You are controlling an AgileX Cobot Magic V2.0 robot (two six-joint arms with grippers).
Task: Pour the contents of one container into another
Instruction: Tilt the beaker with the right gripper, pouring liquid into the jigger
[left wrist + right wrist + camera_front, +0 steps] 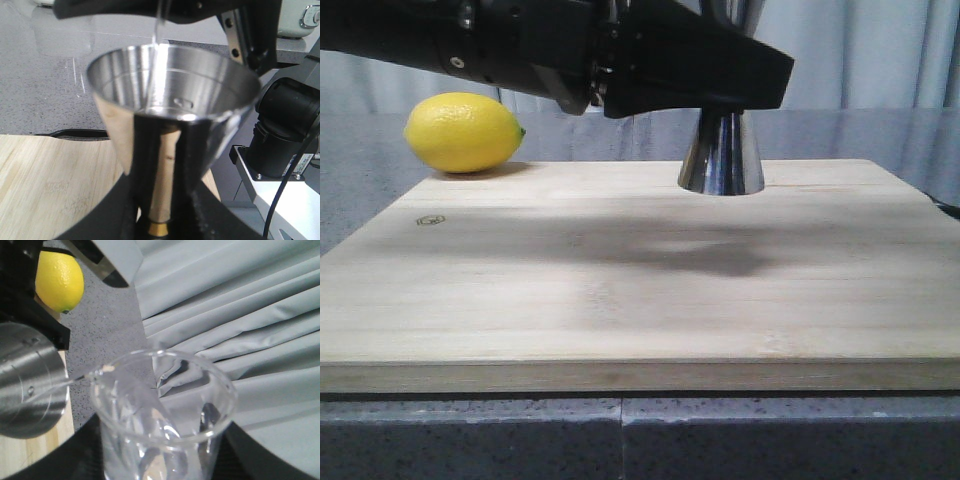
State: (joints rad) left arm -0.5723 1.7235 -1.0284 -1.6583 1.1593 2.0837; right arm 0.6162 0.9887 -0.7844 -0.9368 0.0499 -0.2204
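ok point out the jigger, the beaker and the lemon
jigger [200,95], left wrist view, inner wall of upper cup
beaker [165,440], right wrist view, glass wall
lemon [463,131], front view, middle of peel

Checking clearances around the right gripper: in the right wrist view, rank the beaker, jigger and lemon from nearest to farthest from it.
1. Beaker: held in the right gripper itself.
2. Jigger: just beside the beaker's lip, on the board.
3. Lemon: farthest, beyond the jigger, on the grey counter.
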